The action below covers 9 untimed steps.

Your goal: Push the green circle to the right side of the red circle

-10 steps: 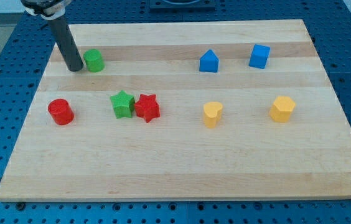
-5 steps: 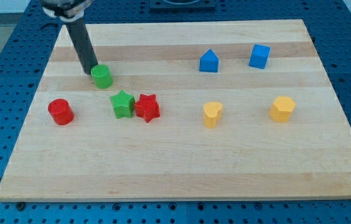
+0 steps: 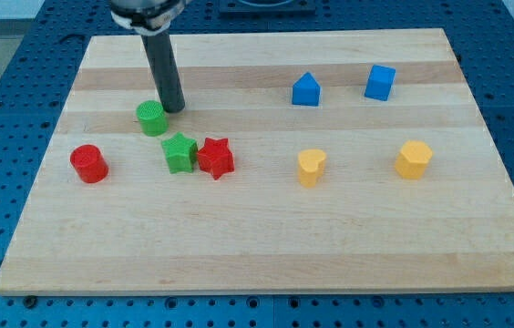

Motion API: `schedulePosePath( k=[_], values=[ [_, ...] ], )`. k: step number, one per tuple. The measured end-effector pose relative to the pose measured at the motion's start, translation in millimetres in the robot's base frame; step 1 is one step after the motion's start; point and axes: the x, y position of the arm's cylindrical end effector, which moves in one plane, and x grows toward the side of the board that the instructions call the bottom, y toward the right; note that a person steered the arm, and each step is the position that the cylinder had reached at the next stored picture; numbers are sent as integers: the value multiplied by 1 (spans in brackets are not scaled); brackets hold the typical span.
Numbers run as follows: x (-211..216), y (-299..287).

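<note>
Nothing readable is showing anywhere in the camera view; no letters, numbers, brand marks or signs are appearing on the wooden board [image 3: 266, 246], on the dark rod, or on any of the coloured blocks.
</note>
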Motion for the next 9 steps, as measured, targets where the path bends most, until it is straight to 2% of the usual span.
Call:
schedulePosePath(
  k=[1, 3, 4, 5, 6, 8, 9],
  values=[
    [33, 0],
    [-10, 3],
    [3, -10],
    [44, -11],
    [62, -11],
    [18, -19],
    [31, -42]
  ],
)
